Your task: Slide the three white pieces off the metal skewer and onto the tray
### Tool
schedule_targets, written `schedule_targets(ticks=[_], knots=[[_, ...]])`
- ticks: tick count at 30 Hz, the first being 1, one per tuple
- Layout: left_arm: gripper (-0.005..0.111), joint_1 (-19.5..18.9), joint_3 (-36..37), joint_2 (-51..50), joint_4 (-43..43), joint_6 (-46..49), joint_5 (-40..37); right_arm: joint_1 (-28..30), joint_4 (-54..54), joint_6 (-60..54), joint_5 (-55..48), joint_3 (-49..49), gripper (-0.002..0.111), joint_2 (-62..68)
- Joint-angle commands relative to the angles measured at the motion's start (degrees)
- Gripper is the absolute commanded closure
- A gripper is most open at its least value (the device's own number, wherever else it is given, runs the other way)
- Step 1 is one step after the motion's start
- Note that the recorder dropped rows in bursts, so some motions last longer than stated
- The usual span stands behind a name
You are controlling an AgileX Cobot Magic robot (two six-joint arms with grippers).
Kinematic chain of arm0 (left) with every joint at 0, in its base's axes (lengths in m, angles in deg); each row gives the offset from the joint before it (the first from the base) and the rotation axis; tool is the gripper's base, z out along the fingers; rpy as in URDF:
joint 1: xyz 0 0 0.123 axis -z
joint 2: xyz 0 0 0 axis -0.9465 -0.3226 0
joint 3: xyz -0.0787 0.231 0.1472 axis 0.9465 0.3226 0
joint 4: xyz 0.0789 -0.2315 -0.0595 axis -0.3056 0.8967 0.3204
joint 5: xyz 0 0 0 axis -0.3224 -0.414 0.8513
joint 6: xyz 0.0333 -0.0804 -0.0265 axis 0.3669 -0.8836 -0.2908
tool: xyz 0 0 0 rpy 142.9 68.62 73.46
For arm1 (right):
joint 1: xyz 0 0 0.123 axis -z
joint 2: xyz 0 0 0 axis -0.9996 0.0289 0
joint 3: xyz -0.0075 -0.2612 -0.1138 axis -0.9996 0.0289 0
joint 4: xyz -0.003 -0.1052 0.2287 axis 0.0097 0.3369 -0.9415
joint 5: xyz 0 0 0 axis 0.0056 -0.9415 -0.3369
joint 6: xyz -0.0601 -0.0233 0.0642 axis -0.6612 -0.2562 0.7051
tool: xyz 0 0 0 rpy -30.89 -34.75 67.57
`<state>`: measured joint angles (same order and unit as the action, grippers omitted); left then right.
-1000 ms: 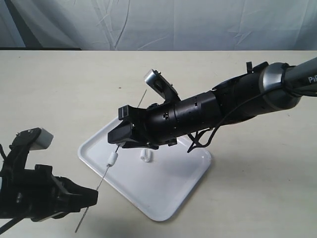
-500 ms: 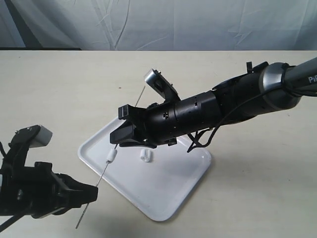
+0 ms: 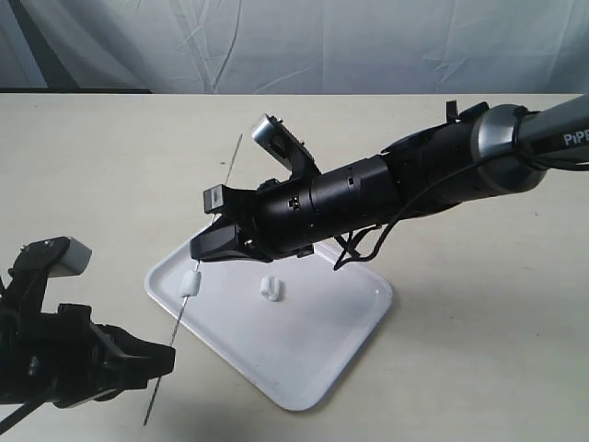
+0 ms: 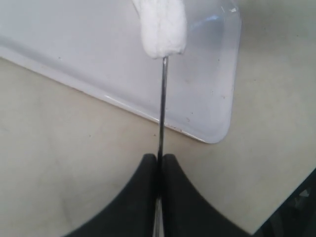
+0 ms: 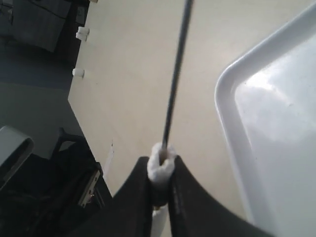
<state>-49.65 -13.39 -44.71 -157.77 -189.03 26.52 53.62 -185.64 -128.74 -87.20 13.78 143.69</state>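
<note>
The thin metal skewer slants up over the white tray. My left gripper is shut on its lower part, and in the left wrist view the rod runs from those jaws up to a white piece. That piece sits on the rod over the tray's left corner. My right gripper is shut higher up the skewer, pinching another white piece. A third white piece lies loose on the tray.
The tray rests on a beige table with a pale backdrop behind. The right arm stretches across above the tray's far side. The table's left edge and dark floor show in the right wrist view.
The right gripper has shifted left and slightly up, swinging the skewer's upper end left. The white piece on the rod moved left with it. The left gripper barely moved.
</note>
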Motion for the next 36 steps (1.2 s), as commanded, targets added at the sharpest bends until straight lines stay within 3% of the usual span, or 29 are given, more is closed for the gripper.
schedule_targets(ticks=[1, 4, 10, 15, 19, 36], knots=[[0.107, 0.3, 1.3, 0.0, -2.1, -0.4, 0.5, 0.7, -2.4, -0.4, 3.1, -1.7, 0.100, -0.5], [0.107, 0.3, 1.3, 0.0, -2.2, -0.4, 0.6, 0.7, -2.4, -0.4, 3.5, -1.7, 0.083, -0.5], [0.107, 0.3, 1.3, 0.0, -2.2, -0.4, 0.1, 0.7, -2.4, -0.4, 3.2, -1.7, 0.091, -0.5], [0.107, 0.3, 0.2, 0.0, -1.7, -0.4, -3.3, 0.4, -2.2, 1.7, -0.2, -1.7, 0.068, -0.5], [0.107, 0.3, -0.9, 0.0, -0.6, -0.2, -3.1, -0.2, -1.5, 2.6, -0.4, -1.7, 0.074, -0.5], [0.107, 0.3, -0.9, 0.0, -0.6, 0.0, -4.0, -0.4, 0.0, 4.1, 1.2, -1.7, 0.076, -0.5]])
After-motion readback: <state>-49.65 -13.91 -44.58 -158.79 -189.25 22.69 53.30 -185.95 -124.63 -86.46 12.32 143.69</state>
